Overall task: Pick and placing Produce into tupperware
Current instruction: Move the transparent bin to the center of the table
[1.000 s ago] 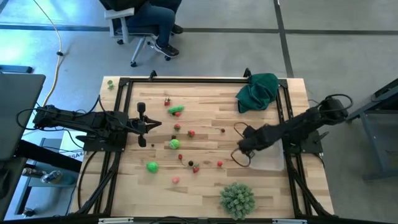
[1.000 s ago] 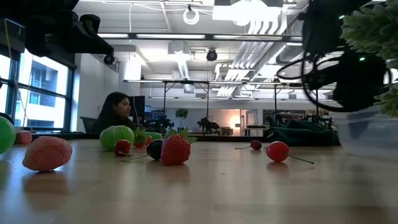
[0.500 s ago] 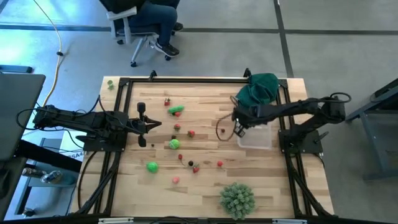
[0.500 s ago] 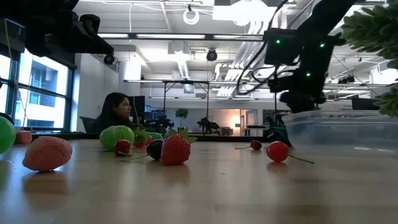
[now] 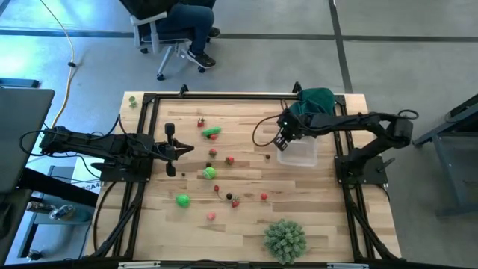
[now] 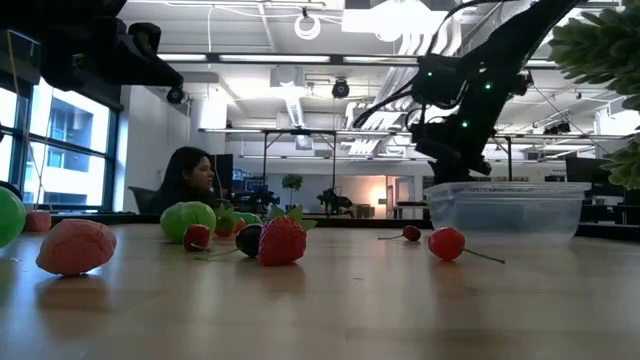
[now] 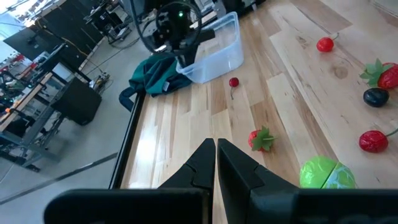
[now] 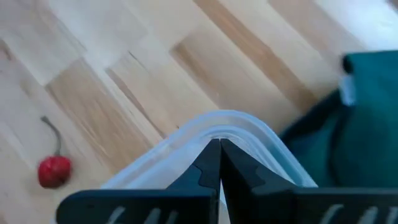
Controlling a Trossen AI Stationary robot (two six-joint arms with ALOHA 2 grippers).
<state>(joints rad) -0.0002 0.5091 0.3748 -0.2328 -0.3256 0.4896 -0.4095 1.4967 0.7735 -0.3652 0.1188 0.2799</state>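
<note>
High view: right claw pinched shut on the tupperware rim, right of the scattered produce on the bench; positioning step. Next, keep dragging it left toward the produce. Left claw closed, idle.

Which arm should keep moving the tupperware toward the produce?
Right. The right gripper is shut on the tupperware rim; the left gripper waits shut at the table's left edge, away from it.

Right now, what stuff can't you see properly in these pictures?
- Inside the tupperware: low view, cloudy walls hide any contents.
- Right gripper on the tupperware rim: high view too small to show the grip.
- Spiky ball: low view, cut off by the edge.
- Tiny produce: high view, too small to name.
</note>
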